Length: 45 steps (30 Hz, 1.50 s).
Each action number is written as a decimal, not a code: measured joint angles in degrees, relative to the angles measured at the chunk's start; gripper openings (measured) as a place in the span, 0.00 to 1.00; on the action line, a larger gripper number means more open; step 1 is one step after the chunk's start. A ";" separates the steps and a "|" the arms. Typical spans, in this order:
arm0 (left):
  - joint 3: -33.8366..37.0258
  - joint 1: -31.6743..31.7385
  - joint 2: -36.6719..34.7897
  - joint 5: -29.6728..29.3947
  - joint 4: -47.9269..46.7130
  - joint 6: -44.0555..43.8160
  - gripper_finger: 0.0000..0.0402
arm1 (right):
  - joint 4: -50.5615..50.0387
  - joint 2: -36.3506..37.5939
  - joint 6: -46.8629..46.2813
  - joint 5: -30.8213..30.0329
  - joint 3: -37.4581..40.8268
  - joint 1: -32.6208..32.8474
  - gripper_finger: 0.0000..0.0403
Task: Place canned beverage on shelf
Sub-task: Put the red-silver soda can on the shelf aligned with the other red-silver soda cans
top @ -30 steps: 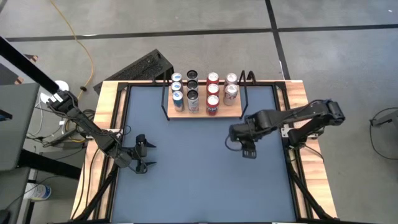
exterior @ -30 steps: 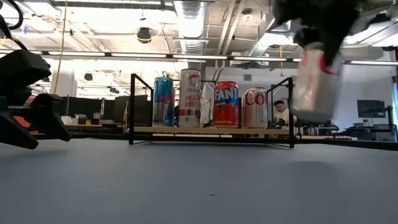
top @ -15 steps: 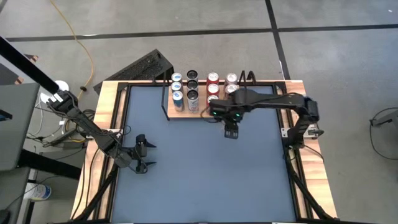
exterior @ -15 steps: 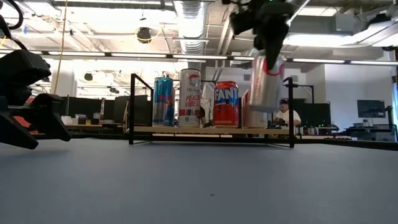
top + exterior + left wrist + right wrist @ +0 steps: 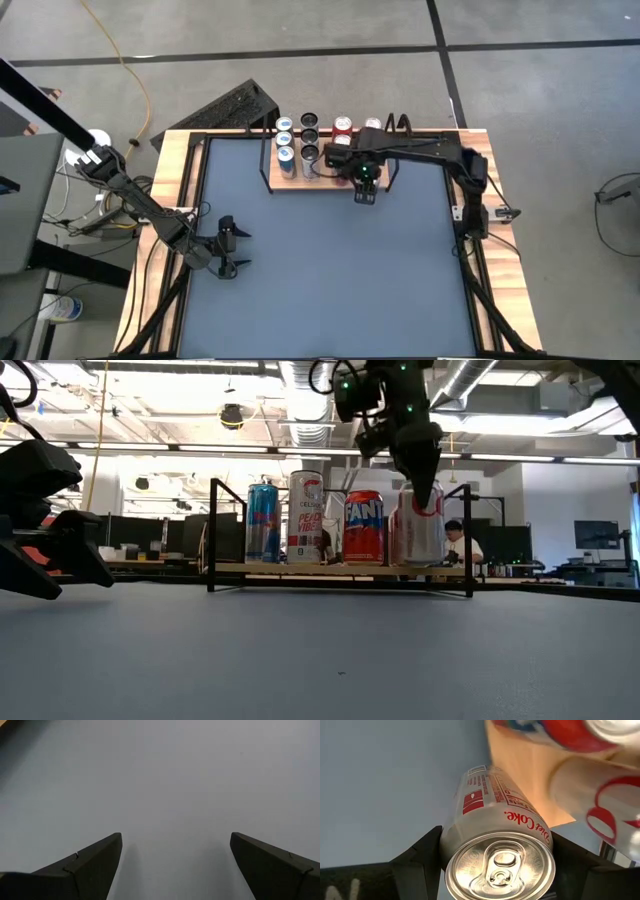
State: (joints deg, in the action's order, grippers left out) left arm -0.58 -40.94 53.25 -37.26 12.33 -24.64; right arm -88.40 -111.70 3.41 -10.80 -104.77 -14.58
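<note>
Workshop room with ceiling ducts and strip lights; a seated person (image 5: 456, 538) beyond the desk. Dark-blue desk (image 5: 320, 270) with wooden edging. Shelf (image 5: 292, 183): light-wood board, black wire side frames, at the far edge; rows of upright cans (image 5: 305, 518) on it. Right gripper (image 5: 362, 172): above the shelf's front right part, fingers (image 5: 417, 855) clamped on a silver Diet Coke can (image 5: 498, 849), held upright just beside a red Fanta can (image 5: 363, 527). Left gripper (image 5: 232, 249): low at the desk's left side, fingers apart, holding nothing.
</note>
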 joint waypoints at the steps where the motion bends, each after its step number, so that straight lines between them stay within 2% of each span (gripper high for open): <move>1: 0.00 0.01 0.01 0.00 -0.02 0.00 0.90 | 0.05 -0.04 0.12 -0.01 0.00 -0.46 0.66; 15: 0.00 0.01 0.01 0.01 0.01 0.00 0.90 | 1.28 -0.11 2.61 -1.17 0.00 -6.88 0.66; 20: 0.00 0.01 0.00 0.00 -0.02 0.00 0.90 | 1.39 -0.11 2.87 1.95 0.00 -8.43 0.66; 31: 0.00 0.02 0.00 0.02 -0.02 0.00 0.90 | 1.97 -0.02 4.16 2.48 0.00 -8.56 0.82; 45: 0.00 0.02 -0.01 0.00 -0.02 0.00 0.90 | 1.86 0.00 -0.44 -1.50 0.01 -8.84 0.82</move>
State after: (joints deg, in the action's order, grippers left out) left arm -0.58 -40.93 53.24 -37.25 12.32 -24.64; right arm -86.54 -111.70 2.97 -12.29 -104.76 -23.42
